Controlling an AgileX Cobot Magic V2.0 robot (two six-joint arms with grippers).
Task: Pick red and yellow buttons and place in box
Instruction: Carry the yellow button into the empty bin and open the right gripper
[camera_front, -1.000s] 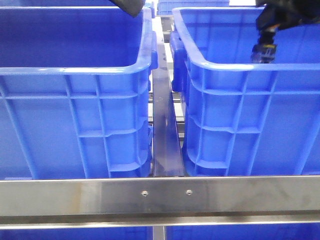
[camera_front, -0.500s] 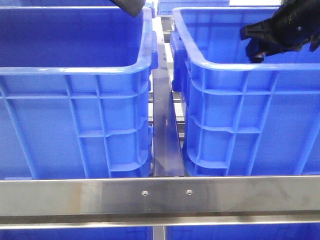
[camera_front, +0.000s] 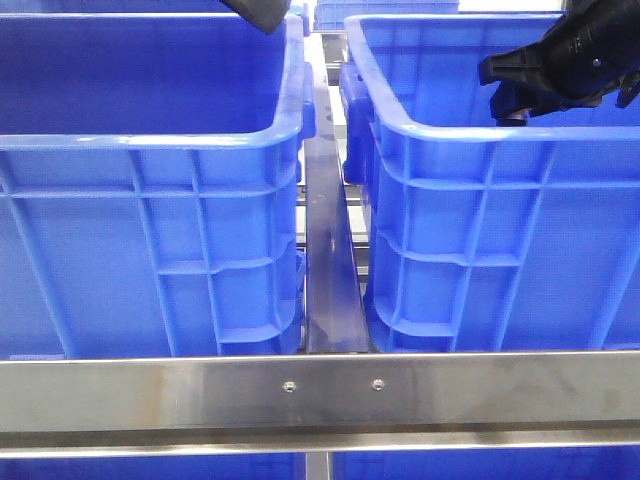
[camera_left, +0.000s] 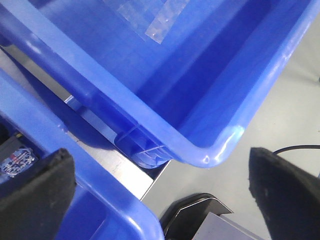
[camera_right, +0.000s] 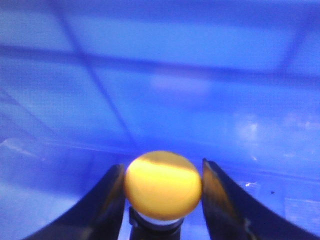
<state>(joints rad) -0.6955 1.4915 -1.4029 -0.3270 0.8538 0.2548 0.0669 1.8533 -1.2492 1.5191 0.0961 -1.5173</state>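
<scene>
Raised slightly, right claw (camera_right: 162, 200) grips one yellow button (camera_right: 163, 184); left claw (camera_left: 160, 195) spread wide

A steel crossbar (camera_front: 320, 392) with two screws spans the foreground, meeting a metal rail (camera_front: 328, 250) running away from it.

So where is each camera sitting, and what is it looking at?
Front view: looks forward at two blue bins; the right gripper is above the right bin.
Left wrist view: sits on the left arm, looks down at blue bin rims; the open left gripper shows.
Right wrist view: inside a bin, jaws clamp a yellow button.
Shared: blue bins in all views.
</scene>
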